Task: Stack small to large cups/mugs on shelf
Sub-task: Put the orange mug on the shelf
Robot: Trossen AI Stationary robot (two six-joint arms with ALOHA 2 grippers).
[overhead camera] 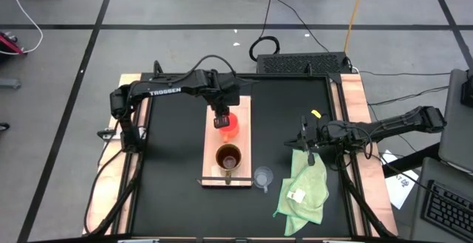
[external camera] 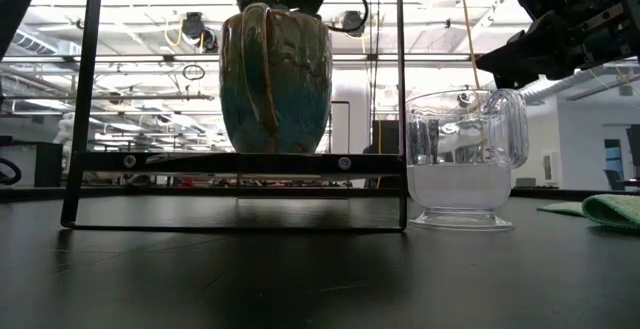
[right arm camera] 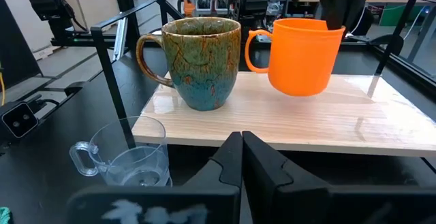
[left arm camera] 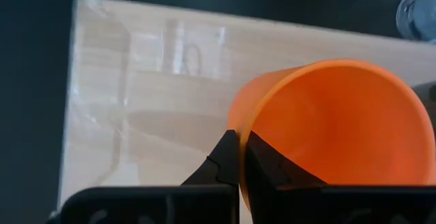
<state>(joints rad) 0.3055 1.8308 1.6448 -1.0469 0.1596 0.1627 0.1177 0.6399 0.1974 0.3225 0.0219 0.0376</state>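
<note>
left gripper (overhead camera: 221, 121) pinching orange-red mug (right arm camera: 303, 45) rim, holding it tilted just above shelf (right arm camera: 286, 125) | brown mug (right arm camera: 202, 62) sitting in front of it | advice: level before releasing | right gripper (overhead camera: 309, 148) waiting pressed together near glass cup (right arm camera: 126, 163)

A light green cloth (overhead camera: 304, 189) lies crumpled on the black tabletop (overhead camera: 170, 147), which serves as the landmark here. The cloth sits toward the tabletop's right front part and carries a small white tag (overhead camera: 297, 196). Beyond the tabletop's far edge, a looped black cable (overhead camera: 264, 47) rests on the grey floor (overhead camera: 148, 7) beside a flat black box (overhead camera: 303, 63).
</note>
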